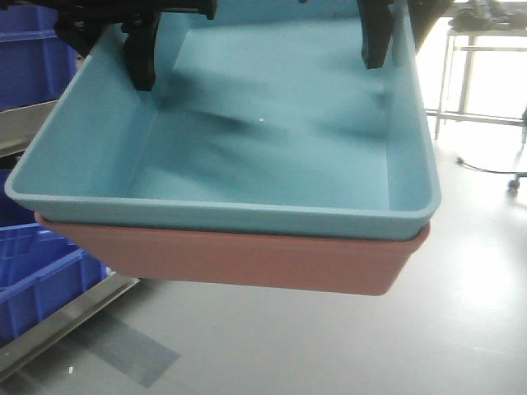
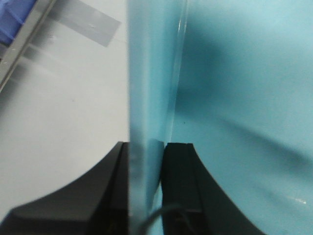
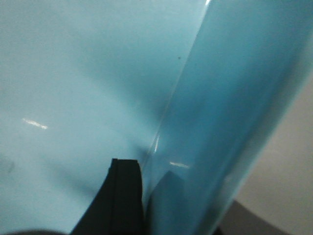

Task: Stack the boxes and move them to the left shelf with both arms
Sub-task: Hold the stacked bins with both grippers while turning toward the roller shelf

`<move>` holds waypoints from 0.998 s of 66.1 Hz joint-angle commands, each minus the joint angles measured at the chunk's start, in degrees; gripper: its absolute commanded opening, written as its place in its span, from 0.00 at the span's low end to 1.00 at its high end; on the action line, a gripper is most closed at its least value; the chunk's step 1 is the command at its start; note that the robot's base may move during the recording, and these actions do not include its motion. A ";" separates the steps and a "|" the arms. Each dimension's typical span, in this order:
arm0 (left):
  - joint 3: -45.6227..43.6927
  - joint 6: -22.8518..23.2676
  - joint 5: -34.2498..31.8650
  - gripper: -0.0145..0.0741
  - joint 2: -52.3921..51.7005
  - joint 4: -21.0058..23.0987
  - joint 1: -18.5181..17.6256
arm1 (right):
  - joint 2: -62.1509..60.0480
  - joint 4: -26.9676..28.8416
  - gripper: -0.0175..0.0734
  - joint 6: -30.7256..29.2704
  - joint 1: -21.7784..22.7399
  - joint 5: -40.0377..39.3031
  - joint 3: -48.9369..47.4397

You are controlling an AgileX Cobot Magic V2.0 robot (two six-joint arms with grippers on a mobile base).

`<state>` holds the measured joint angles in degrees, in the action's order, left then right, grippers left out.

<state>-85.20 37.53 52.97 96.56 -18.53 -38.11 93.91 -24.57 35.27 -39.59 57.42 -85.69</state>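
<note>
In mid-air over the floor (image 1: 461, 313): light blue bin (image 1: 272, 140) sits nested inside the pink bin (image 1: 247, 263), rims close together, the pair tilted a little and touching nothing below. Stacking looks done.

Left hand (image 2: 146, 152): pressed together on the blue bin's left wall, one dark finger inside, one outside, seen plainly in the wrist view.

Right hand (image 1: 380, 49), at 1 o'clock in the front view: inner finger lies against the right wall. Its outer finger shows only as a dark sliver in the wrist view, so a pinch on that wall is probable, not certain.

At 8 o'clock in the front view: steel rail of the shelf (image 1: 58, 325) carrying dark blue bins (image 1: 33, 271), near the stack's left edge but apart from it. Grey tape patch (image 1: 132, 350) on the floor at 7 o'clock.

Judgement: lift and carry in hand. Left to do: swing the stack toward 9 o'clock, set it on a shelf lane, open both hands. No free lane is visible from here.
</note>
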 commanded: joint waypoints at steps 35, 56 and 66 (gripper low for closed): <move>-3.40 1.05 -12.23 0.16 -3.11 4.89 -2.65 | -2.51 5.16 0.25 -1.26 -2.18 -13.15 -2.82; -3.40 1.05 -12.23 0.16 -3.11 4.89 -2.65 | -2.51 5.16 0.25 -1.26 -2.18 -13.15 -2.82; -3.40 1.05 -12.23 0.16 -3.11 4.89 -2.65 | -2.51 5.16 0.25 -1.26 -2.18 -13.15 -2.82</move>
<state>-85.20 37.53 52.97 96.56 -18.53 -38.11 93.91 -24.57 35.27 -39.59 57.42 -85.69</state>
